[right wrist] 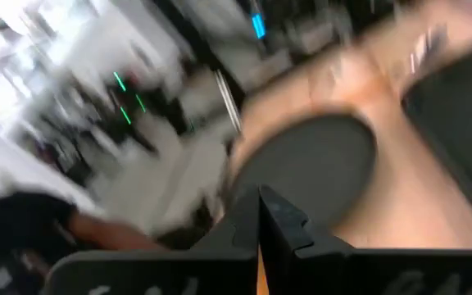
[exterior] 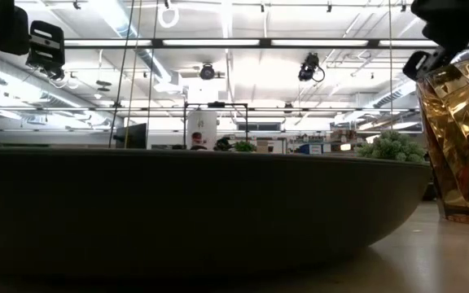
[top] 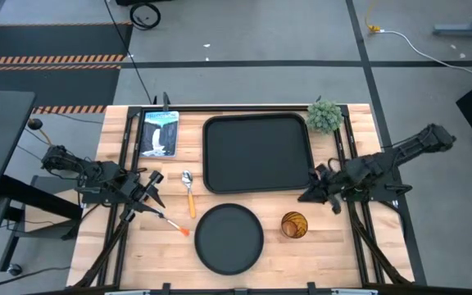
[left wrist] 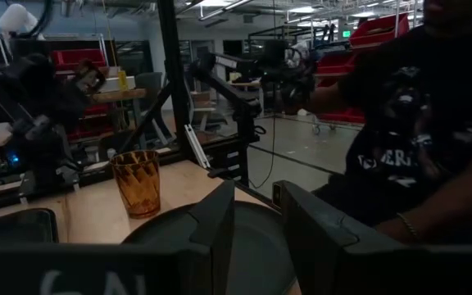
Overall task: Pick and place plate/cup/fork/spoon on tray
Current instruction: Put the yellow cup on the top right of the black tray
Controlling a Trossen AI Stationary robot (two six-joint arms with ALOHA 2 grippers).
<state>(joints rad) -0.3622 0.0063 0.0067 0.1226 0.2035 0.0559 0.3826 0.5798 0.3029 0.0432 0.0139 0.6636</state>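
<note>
Left claw (top: pixel 152 185) slightly apart, spoon (top: pixel 188 191) just beside it lying lengthwise bowl toward tray (top: pixel 256 152), fork (top: pixel 173 223) slanting below, right claw (top: pixel 308 195) pinched together.

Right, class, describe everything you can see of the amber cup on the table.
The cup is a small amber-brown tumbler of translucent, glass-like material with faceted, rippled walls that catch the light. It stands upright and open-topped on the wooden table, with nothing visible inside. It sits just beside the round black plate, apart from it, and in front of the tray, outside it. The right tool hangs close by without touching it. Nothing else touches the cup.
</note>
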